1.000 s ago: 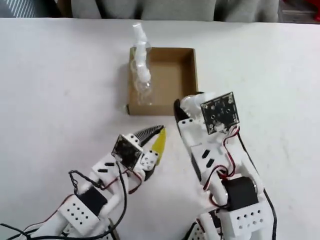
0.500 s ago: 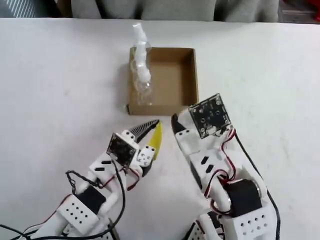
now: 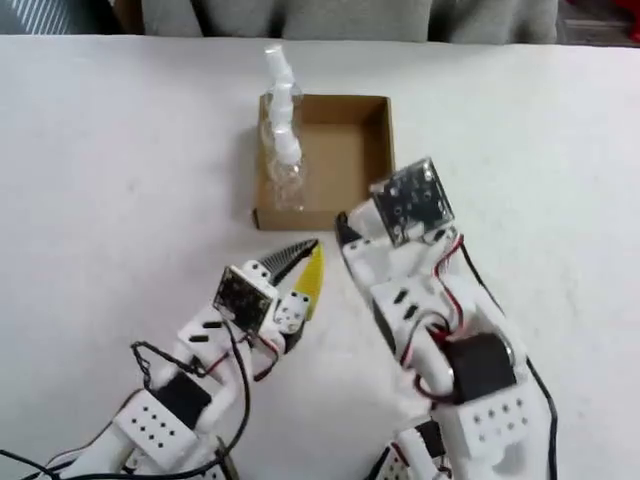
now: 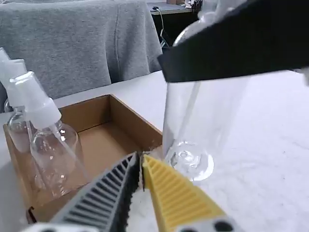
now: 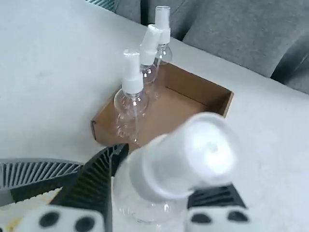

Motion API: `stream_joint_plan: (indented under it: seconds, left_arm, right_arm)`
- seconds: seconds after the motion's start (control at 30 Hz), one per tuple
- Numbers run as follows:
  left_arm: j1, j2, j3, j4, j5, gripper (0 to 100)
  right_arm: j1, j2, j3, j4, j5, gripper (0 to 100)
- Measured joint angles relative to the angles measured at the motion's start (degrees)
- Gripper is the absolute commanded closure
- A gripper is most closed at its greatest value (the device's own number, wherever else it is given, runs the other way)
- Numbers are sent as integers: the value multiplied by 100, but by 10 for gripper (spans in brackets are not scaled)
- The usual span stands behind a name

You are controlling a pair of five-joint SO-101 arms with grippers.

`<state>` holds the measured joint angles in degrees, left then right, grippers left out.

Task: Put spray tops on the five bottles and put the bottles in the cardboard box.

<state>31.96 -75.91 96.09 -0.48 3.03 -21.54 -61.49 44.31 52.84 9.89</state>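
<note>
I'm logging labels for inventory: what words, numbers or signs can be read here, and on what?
None can be read: the three bottles, the cardboard box and the capped bottle in the right hand look plain; any marks on the circuit board are too small.

Both arms stretch forward side by side, the left gripper (image 3: 314, 250) held low with its black and yellow fingers pressed together on nothing, the right gripper (image 5: 154, 193) slightly farther ahead, clamped around a bottle (image 5: 190, 152).
</note>
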Motion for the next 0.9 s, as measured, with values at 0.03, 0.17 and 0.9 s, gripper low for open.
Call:
stream_joint_plan:
  seconds: [0.03, 0.17, 0.9]
  left_arm:
    - [-44, 0, 0, 97, 0, 978]
    - [-281, 0, 0, 536, 0, 978]
    - [-2031, -26, 149, 2119, -457, 980]
  right_arm:
    - [88, 158, 0, -141, -9, 984]
    - [404, 949, 0, -897, -9, 984]
    - [888, 4941, -2013, -3156, -26, 983]
